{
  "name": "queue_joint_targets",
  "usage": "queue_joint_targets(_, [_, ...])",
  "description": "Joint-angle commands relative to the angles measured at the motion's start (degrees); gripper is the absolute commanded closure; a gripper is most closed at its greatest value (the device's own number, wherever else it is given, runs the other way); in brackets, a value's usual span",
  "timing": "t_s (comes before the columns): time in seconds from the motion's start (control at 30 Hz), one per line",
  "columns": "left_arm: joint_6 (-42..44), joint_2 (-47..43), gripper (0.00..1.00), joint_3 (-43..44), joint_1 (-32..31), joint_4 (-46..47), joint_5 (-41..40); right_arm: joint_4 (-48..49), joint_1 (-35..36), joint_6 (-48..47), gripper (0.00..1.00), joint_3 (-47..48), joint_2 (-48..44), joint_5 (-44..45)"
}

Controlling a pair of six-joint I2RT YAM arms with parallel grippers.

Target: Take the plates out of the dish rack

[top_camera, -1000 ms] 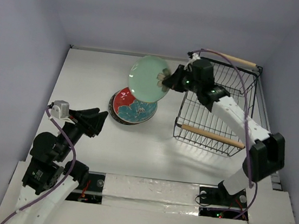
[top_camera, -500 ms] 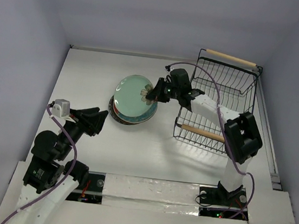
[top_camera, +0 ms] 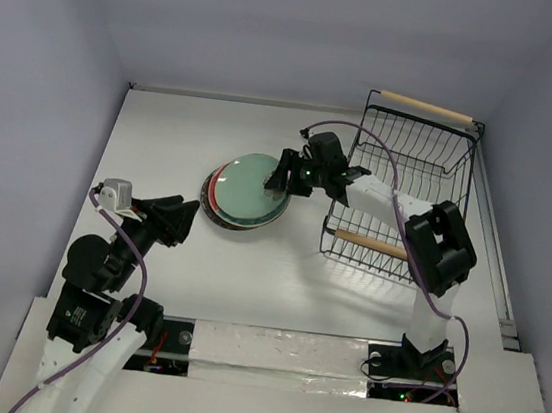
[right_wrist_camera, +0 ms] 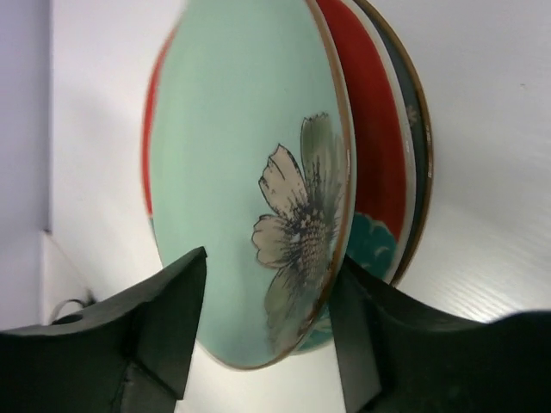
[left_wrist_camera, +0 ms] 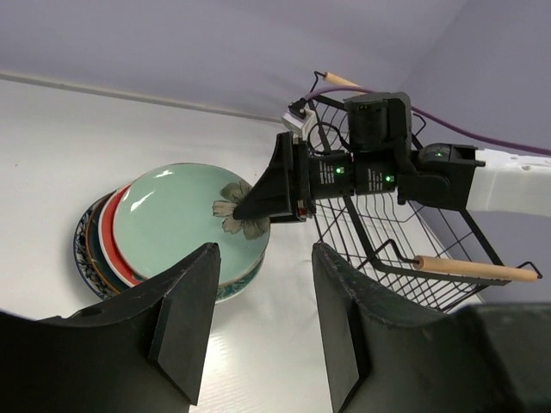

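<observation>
right gripper (right_wrist_camera: 269, 262) jaws apart astride pale green plate (right_wrist_camera: 224, 155) rim; wrist view only | left gripper (left_wrist_camera: 264, 254) spread, empty

You can read no words, numbers, labels or brand marks in any of the three views. The pale green plate (right_wrist_camera: 250, 189) carries only a painted flower (right_wrist_camera: 297, 232), which is a picture, not writing.

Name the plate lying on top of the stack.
The pale green plate with the flower: its whole face shows, while the red plate beneath it shows only an edge.
</observation>
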Motion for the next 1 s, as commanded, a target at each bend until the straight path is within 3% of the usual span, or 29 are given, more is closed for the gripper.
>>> queue_joint_targets(0.0, [0.04,0.67,0.56,0.58,0.44,3.2,1.19,-1.08,1.34,-4.36,0.36,2.32,-3.0,3.67])
queue_joint_targets(0.1, [0.04,0.67,0.56,0.58,0.44,3.2,1.19,-5.12,2.39,-7.17,0.21,3.63,-3.97,8.66])
queue_joint_targets(0.37, [0.04,0.76,0.54,0.76,0.97,3.02,0.84,-13.66,6.78,-11.4,0.1,5.49,-9.24,25.47])
queue_joint_targets(0.57, [0.21,1.11,0.31,0.84,1.58,2.85,1.02,-15.25,8.02,-12.45,0.04,5.32,-14.95,32.24])
queue_joint_targets(0.67, [0.3,0.94,0.22,1.11,1.58,2.76,0.84,-12.09,9.24,-13.68,0.17,3.21,-22.56,33.91])
queue_joint_targets(0.77, [0.65,0.59,0.17,1.55,1.58,2.49,0.58,-6.99,9.78,-14.48,0.97,-1.97,-34.58,37.42])
queue_joint_targets(0.97, [1.27,1.81,0.13,2.77,1.58,2.41,-0.82,3.12,9.78,-16.94,1.0,-17.52,-61.42,48.84])
